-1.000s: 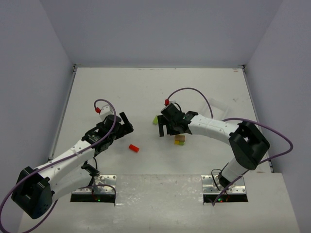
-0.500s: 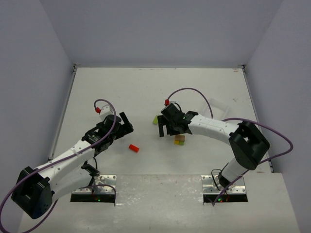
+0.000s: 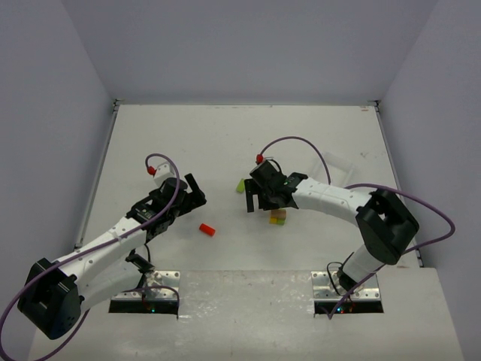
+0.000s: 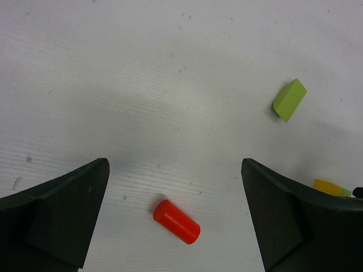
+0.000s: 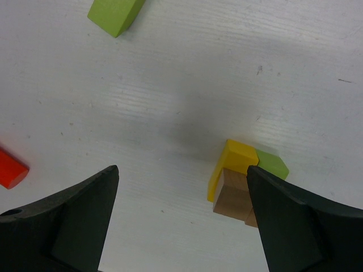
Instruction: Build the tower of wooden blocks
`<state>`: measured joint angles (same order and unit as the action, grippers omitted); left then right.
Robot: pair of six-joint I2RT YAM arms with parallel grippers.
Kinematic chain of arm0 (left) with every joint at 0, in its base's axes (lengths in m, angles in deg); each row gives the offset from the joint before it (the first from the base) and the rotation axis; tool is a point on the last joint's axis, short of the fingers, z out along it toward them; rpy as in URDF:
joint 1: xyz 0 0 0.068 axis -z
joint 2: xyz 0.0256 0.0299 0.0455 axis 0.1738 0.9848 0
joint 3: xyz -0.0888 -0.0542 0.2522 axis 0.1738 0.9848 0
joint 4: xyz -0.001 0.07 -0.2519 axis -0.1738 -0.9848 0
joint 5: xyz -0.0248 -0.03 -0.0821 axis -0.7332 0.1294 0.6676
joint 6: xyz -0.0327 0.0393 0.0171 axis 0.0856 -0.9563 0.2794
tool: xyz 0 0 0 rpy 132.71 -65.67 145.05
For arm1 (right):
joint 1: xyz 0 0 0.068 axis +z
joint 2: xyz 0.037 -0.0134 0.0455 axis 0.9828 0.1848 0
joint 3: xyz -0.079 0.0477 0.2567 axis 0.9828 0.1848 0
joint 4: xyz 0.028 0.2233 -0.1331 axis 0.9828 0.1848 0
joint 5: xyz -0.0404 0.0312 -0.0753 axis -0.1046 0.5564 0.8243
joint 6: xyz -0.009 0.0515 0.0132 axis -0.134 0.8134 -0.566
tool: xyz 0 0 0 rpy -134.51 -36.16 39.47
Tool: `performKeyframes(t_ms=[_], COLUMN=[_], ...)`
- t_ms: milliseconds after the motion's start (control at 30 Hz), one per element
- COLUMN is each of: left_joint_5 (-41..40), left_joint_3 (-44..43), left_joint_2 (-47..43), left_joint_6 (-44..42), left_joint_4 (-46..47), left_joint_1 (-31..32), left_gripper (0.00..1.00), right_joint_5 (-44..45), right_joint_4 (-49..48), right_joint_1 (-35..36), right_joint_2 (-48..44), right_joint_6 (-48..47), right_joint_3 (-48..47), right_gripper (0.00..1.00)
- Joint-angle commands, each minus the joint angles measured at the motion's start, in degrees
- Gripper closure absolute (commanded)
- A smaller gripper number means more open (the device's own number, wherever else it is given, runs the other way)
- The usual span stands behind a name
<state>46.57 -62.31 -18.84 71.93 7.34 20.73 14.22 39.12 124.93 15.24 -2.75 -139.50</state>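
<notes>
the left gripper (image 4: pixel 174 163) is spread wide and holds nothing, over bare table (image 4: pixel 142 68); a red-orange cylinder (image 4: pixel 176 221) lies at 6 o'clock between its fingers. the right gripper (image 5: pixel 182 168) is also spread and empty, with the tower (image 5: pixel 238 181) at 4 o'clock by its right finger and a loose lime green block (image 5: pixel 116 14) at 11 o'clock. only the right wrist view shows the tan piece under the yellow.

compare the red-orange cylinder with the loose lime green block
The red-orange cylinder is round and lies on its side; the lime green block has flat faces. The cylinder lies nearer the left arm, the green block nearer the right arm. Both lie loose on the table, untouched.
</notes>
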Motion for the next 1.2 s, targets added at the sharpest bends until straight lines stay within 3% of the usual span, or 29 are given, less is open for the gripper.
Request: performKeyframes(t_ms=[0,1167], left_joint_5=[-0.23,-0.5], left_joint_3=[0.26,0.26], left_joint_2=[-1.15,-1.24], left_joint_6=[-0.41,-0.39], left_joint_4=[2.07,1.74], left_joint_1=[0.55,0.55], left_gripper=[0.0,0.0], right_joint_5=[0.21,-0.38], right_joint_4=[-0.24,0.77], right_joint_1=[0.38,0.47], right_joint_2=[-2.04,-3.25], right_joint_6=[1.04,1.88], right_joint_3=[-0.1,1.05], right_gripper=[0.07,0.05])
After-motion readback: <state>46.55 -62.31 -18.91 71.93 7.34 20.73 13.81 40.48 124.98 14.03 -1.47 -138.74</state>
